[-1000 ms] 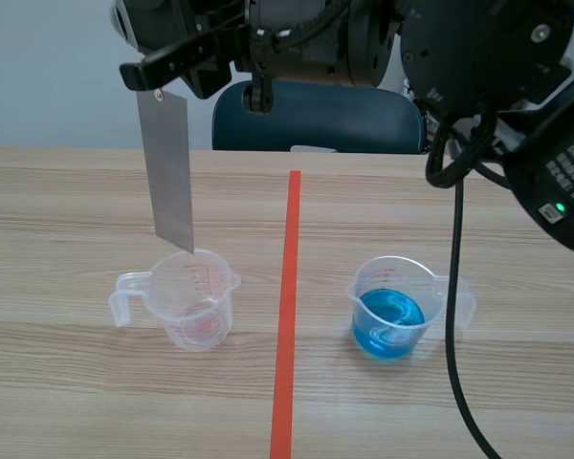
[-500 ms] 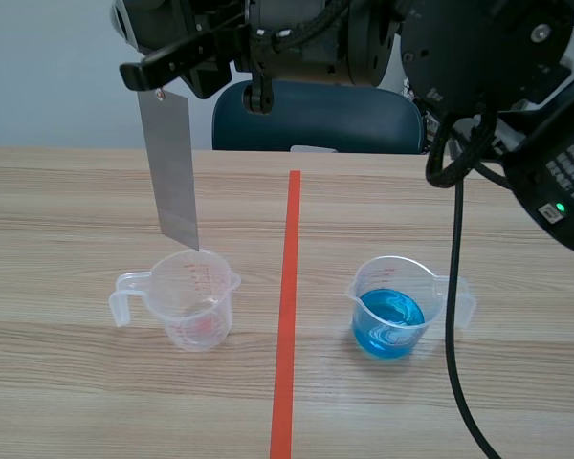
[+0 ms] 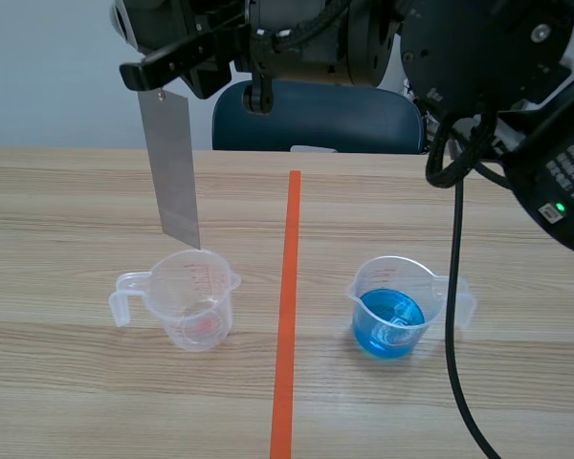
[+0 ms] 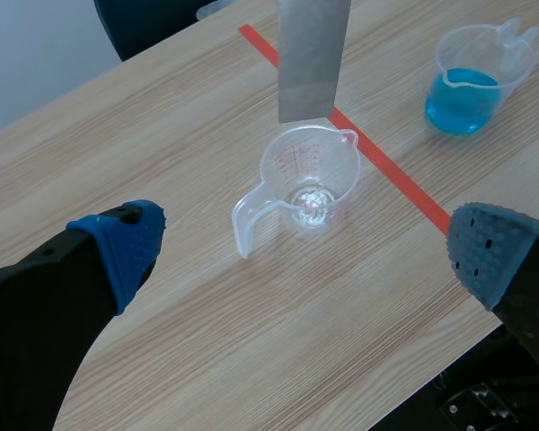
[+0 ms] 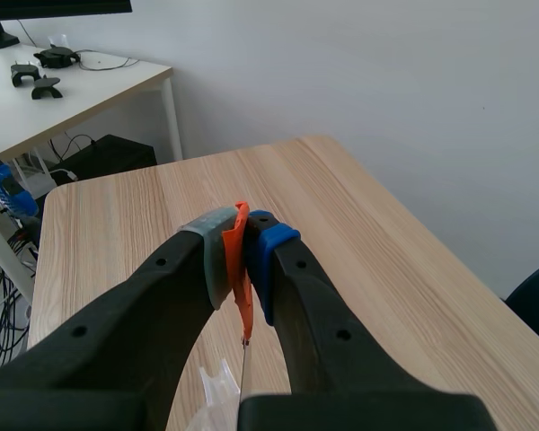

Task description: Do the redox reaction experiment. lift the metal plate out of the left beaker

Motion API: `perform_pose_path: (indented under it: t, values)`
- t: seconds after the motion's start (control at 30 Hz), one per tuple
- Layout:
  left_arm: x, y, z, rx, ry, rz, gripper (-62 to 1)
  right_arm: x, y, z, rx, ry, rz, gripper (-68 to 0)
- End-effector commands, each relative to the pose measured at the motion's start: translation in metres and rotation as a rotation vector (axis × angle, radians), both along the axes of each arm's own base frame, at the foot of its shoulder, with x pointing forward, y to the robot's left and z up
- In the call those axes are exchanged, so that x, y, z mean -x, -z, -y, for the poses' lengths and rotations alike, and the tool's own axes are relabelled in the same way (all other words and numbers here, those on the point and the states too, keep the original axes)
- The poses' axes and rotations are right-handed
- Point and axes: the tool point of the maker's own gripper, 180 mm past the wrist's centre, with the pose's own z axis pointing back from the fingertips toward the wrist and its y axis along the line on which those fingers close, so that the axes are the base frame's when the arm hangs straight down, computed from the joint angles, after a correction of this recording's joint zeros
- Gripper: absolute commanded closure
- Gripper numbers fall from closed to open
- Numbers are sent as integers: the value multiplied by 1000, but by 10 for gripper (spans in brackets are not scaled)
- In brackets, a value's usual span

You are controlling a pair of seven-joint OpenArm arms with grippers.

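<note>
A thin grey metal plate (image 3: 172, 167) hangs upright over the table, its lower edge just above the rim of the clear left beaker (image 3: 193, 304). My right gripper (image 3: 158, 75), reaching across from the right, is shut on the strip the plate hangs from. In the right wrist view the right gripper (image 5: 240, 238) has its pads pressed on an orange strip, and the plate (image 5: 245, 368) shows edge-on below. Seen from the left wrist, the plate (image 4: 313, 54) hovers above the beaker (image 4: 310, 175), which holds a little clear liquid. My left gripper (image 4: 304, 247) is open, high above the table and short of the beaker.
A second beaker (image 3: 394, 308) with blue liquid stands right of the orange-red tape line (image 3: 287, 306), also seen as beaker (image 4: 472, 85). A dark blue chair (image 3: 316, 120) stands behind the table. A black cable (image 3: 452, 316) hangs beside the blue beaker.
The plate's lower edge has risen a little and drifted slightly right, from level with the left beaker's rim to just above it. The blue liquid ripples.
</note>
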Motion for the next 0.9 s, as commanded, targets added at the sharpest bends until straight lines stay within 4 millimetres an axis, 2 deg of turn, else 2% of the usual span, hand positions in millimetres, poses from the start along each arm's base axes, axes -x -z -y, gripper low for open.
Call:
perform_pose_path:
  t: [0.0, 0.87]
  values:
    - [-1, -6, 2, 21, 0, 18, -623, 2, -15, 0, -32, -8, 33, 0]
    - [-2, -8, 2, 43, -9, 16, -623, 1, -13, 0, -25, -7, 28, 0]
